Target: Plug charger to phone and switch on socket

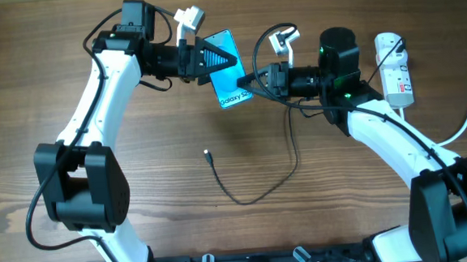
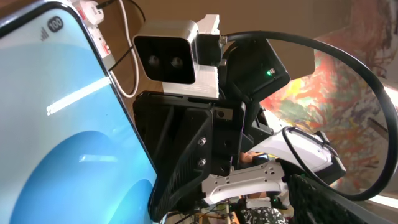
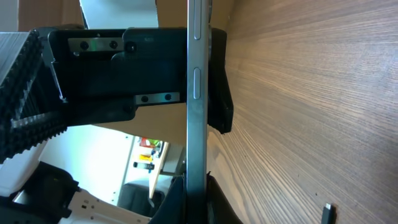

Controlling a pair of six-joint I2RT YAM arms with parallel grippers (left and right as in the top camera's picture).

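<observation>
Phone (image 1: 235, 82) sat off the table (image 1: 320, 223), right tool clamped on it, left tool open at its edge; charger (image 1: 258, 198) lay loose, so probably still staging, next needing one tool freed for its tip.

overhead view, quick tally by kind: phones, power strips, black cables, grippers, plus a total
phone: 1
power strip: 1
black charger cable: 1
grippers: 2, the left gripper and the right gripper
total: 5
</observation>
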